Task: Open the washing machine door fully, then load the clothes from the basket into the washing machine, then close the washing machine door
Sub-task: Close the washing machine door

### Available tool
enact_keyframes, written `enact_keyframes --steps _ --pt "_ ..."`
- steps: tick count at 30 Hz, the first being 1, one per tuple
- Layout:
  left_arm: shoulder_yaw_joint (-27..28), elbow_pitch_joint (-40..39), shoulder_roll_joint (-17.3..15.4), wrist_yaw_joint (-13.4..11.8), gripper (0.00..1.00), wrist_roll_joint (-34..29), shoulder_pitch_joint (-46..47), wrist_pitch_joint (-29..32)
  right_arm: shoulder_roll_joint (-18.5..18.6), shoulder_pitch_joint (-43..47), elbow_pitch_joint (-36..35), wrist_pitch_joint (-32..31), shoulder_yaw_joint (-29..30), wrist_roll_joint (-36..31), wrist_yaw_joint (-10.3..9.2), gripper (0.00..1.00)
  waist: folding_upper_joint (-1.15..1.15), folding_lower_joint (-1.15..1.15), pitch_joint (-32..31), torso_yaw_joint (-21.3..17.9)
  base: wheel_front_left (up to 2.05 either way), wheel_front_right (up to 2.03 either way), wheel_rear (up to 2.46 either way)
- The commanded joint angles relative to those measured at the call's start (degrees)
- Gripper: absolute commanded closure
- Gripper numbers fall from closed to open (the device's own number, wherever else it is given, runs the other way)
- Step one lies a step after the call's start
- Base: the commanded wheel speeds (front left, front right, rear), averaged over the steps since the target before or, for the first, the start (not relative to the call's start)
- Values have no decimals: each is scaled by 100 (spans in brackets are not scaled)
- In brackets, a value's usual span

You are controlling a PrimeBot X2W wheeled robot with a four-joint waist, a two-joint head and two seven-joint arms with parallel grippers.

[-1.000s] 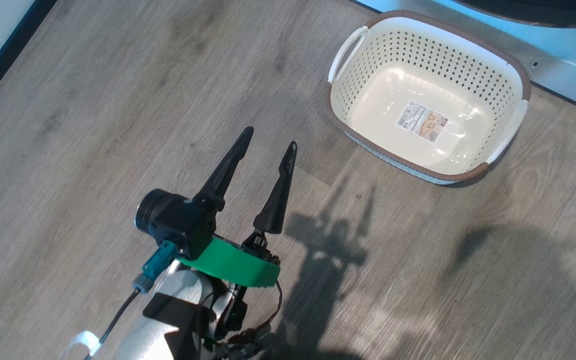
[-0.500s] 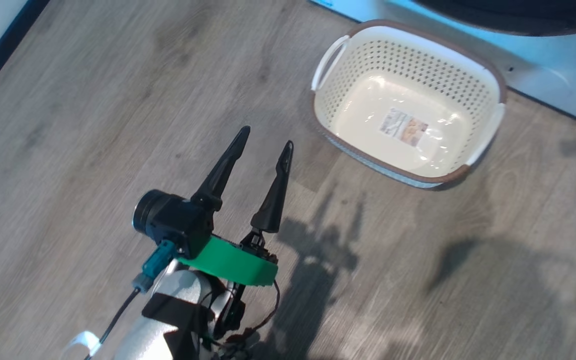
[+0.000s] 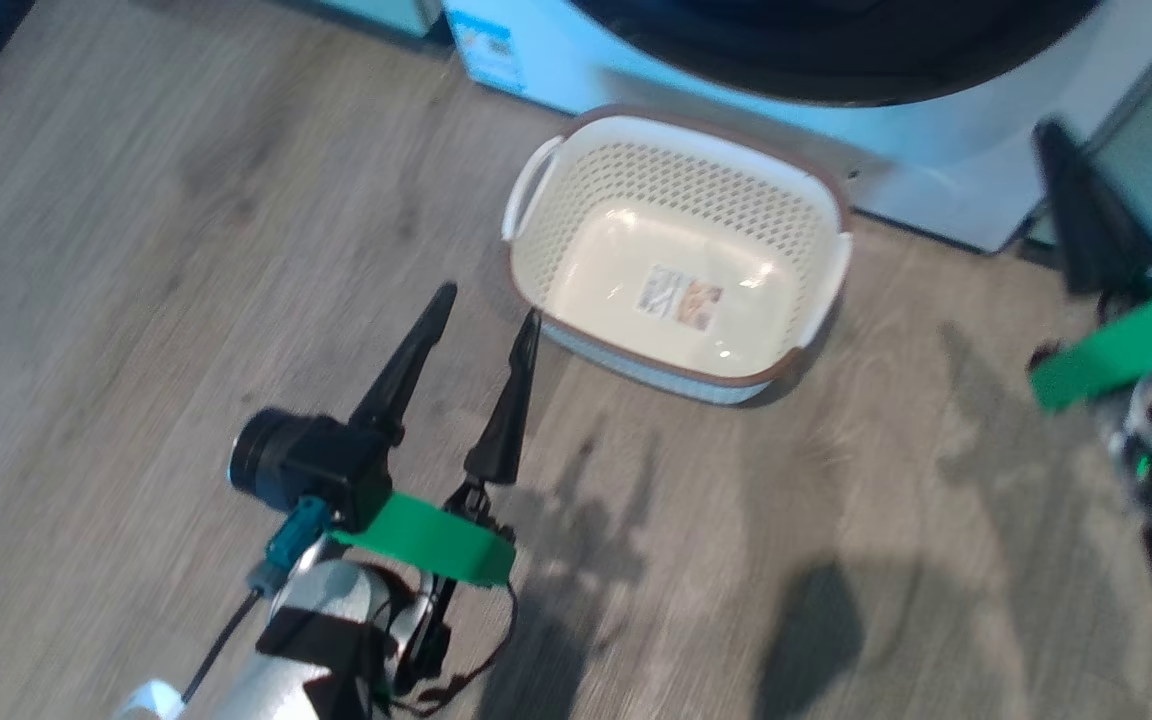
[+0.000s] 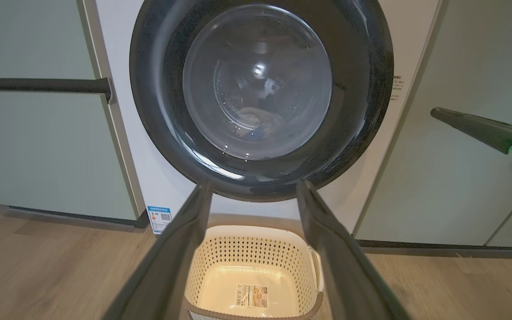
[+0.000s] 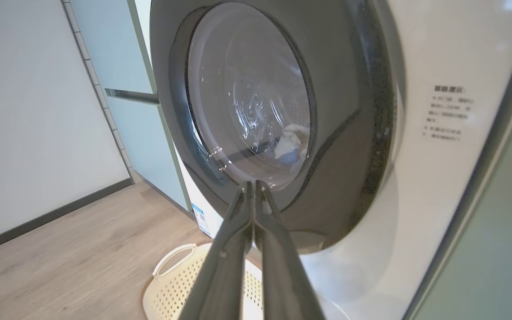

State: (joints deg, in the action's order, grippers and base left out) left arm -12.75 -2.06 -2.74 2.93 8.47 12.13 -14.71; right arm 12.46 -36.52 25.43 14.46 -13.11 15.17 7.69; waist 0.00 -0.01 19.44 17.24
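The empty basket [image 3: 676, 175] stands on the floor right in front of the washing machine [image 3: 916, 190]. The washing machine door [image 4: 371, 89] lies against the machine's front, and through its glass the clothes [image 4: 256, 122] show as a pale heap with a blue patch inside the drum. My left gripper [image 3: 491, 302] is open and empty, just left of the basket, fingers pointing at the machine. My right gripper [image 3: 1048, 135] is shut on nothing, off the basket's right by the machine's corner. In the right wrist view the right gripper [image 5: 252, 184] points at the door [image 5: 340, 178], with the clothes [image 5: 289, 142] behind the glass.
Pale green cabinets [image 4: 38, 155] flank the machine on both sides, with a dark bar handle [image 4: 38, 84] on the left one. A white wall with dark skirting [image 5: 25, 133] runs along the left. Wood floor [image 3: 186, 250] stretches to the basket's left.
The head camera has swung up and round, so the machine's front and my right gripper have come into the picture. The left gripper stays open and the basket stays put.
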Motion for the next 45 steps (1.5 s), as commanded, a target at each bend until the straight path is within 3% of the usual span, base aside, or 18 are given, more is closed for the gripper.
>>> enact_keyframes --steps 1,14,28,29,30,31,33,45 --pt "245 -124 -129 21 0 -97 -20 -29 -92 166 -284 53 22 -64 -20 100 0 1 -246 -243 0 0 0" --pt "497 111 -356 55 0 -74 -550 -29 -778 2482 -1708 53 715 -358 -20 100 0 1 -1075 -1087 0 0 0" --pt "655 148 -561 0 0 92 -898 52 -953 3795 -2484 3 1093 -497 -20 100 0 1 -1557 -1798 0 0 0" --pt "660 138 -565 -7 0 104 -914 60 -954 3851 -2539 -8 1111 -480 -20 87 0 1 -1568 -1830 0 0 0" --pt "663 125 -570 -15 0 112 -930 71 -955 3900 -2598 -12 1127 -461 -20 63 0 1 -1574 -1858 0 0 0" --pt "664 110 -574 -25 0 116 -944 83 -956 3943 -2655 -12 1149 -425 -20 47 0 1 -1579 -1885 0 0 0" --pt "669 85 -586 -44 0 125 -969 101 -957 4027 -2747 -38 1193 -383 -20 0 0 1 -1592 -1931 0 0 0" --pt "680 -27 -638 -196 0 124 -1092 209 -958 4225 -2962 -132 1253 -251 -20 0 0 1 -1650 -2110 0 0 0"
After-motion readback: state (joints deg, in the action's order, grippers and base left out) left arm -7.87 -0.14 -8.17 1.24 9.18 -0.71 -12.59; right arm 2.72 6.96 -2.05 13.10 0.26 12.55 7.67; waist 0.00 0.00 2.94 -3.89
